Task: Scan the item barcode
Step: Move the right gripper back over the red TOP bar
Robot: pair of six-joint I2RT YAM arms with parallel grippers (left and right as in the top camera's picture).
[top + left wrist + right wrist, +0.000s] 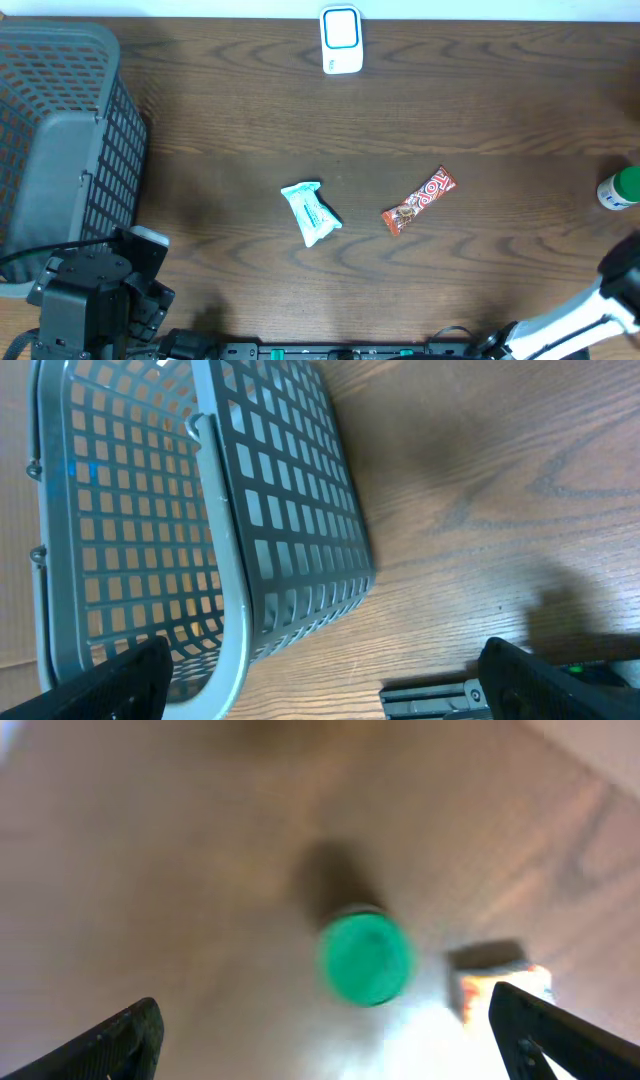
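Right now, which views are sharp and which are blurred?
Overhead: sharp, evenly lit, candy bar and white packet crisp. Left wrist: basket in focus, slightly soft. Right wrist: heavily blurred, green cap smeared, dark shadow above it.

Ahead of the left fingers [120, 685] the basket [290, 530] is matt grey plastic, the table [480, 480] grained wood; between the right fingers [555, 1025] the cap [366, 958] looks smooth plastic.

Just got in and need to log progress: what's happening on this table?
Nothing is held yet. Both grippers are open and empty: the left gripper by the gray basket, the right gripper near the green-capped bottle. A teal packet and a red candy bar lie mid-table, apart, and the white scanner sits at the far edge.
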